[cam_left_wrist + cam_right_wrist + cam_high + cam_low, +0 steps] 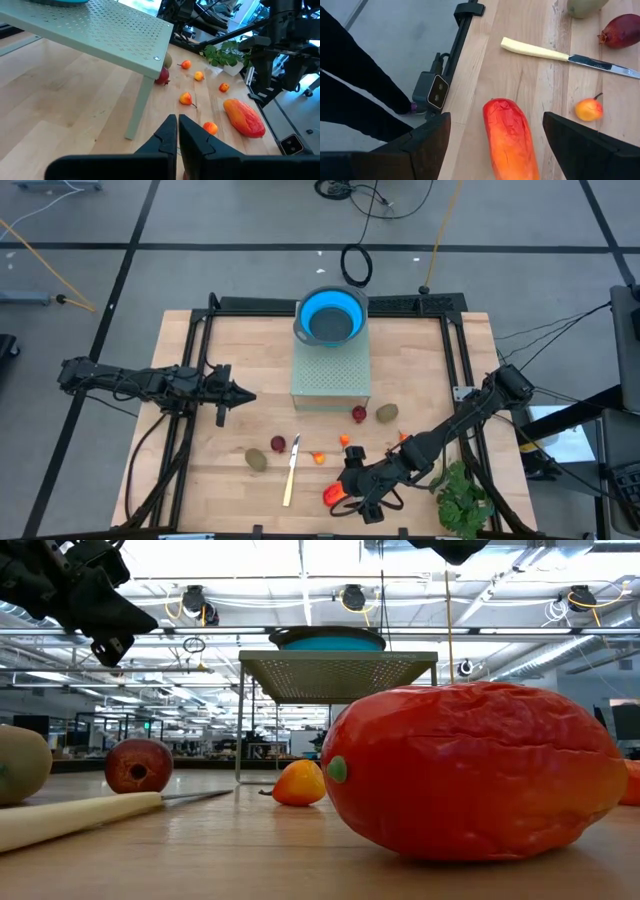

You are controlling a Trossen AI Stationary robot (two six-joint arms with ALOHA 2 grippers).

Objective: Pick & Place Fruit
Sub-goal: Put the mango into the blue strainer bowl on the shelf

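red-orange oblong fruit [335, 495] lying on its side at the near edge of the wooden table [200, 395], close to the low camera. right gripper [350, 498] hanging well above it, fingers [427, 137] spread wide, nothing held, not yet touching. leafy green bunch [462, 500] beside the right arm, near the table's right corner.

a bit farther in, pale-handled knife [290, 472] flat on the wood, blade pointing away. olive-brown kiwi [257, 460] to its left, dark red ball [278, 444] just beyond that kiwi. tiny orange bit [320, 459] to the right of the knife, another orange bit [343, 441] a little farther.

farther still, second dark red ball [359, 414] and second kiwi [387, 413] side by side next to the pale green stand [330, 370], right at its near right corner. three more small orange bits [186, 64] seen past the stand leg in the left wrist view.

left gripper [240, 394] up in the air over the left side of the table, well apart from all the fruit, fingers [169, 134] pressed tight together, empty, pointing toward the stand.

at the far end, blue bowl [331, 315] with a grey rim sitting on top of the stand, nothing seen inside.
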